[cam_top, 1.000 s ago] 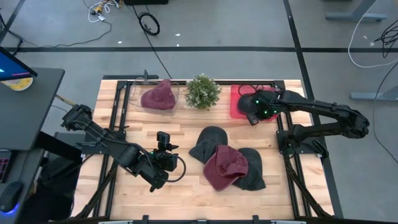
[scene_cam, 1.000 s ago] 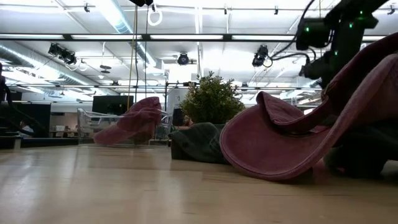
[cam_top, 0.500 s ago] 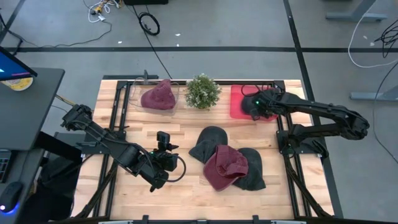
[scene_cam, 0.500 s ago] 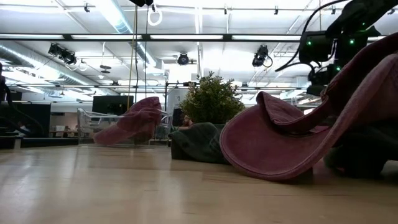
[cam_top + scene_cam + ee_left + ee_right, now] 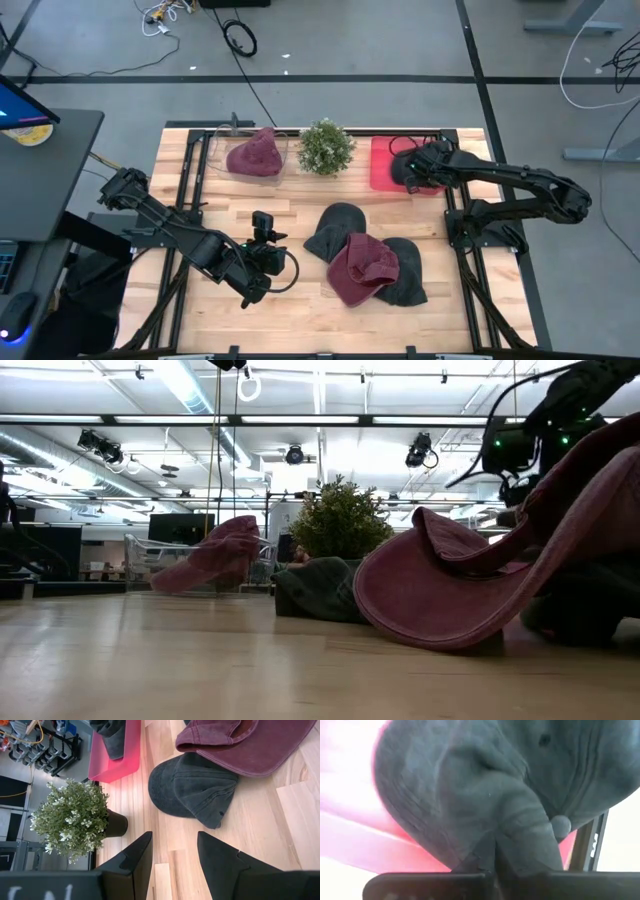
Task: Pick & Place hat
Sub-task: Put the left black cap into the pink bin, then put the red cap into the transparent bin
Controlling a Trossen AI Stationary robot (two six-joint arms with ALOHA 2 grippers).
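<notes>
My right gripper is over the pink tray at the table's far right and is shut on a dark grey hat. That hat also shows in the tray in the left wrist view. A maroon hat lies on two more dark grey hats in the middle of the table. My left gripper is open and waits high above the table's left near part. My right gripper pinches a raised fold of the dark grey hat's crown between its two fingers, coming from above and pointing down. The hat spreads out below the fingers over the pink tray. Whether it lies on the tray's floor I cannot tell.
A clear bin at the far left holds another maroon hat. A small potted plant stands between the bin and the pink tray. Bare wood lies along the near edge and in front of my left gripper.
My right gripper has moved with the dark grey hat a little toward the far edge, farther over the pink tray, and has come down toward it. It has stayed shut on the hat.
</notes>
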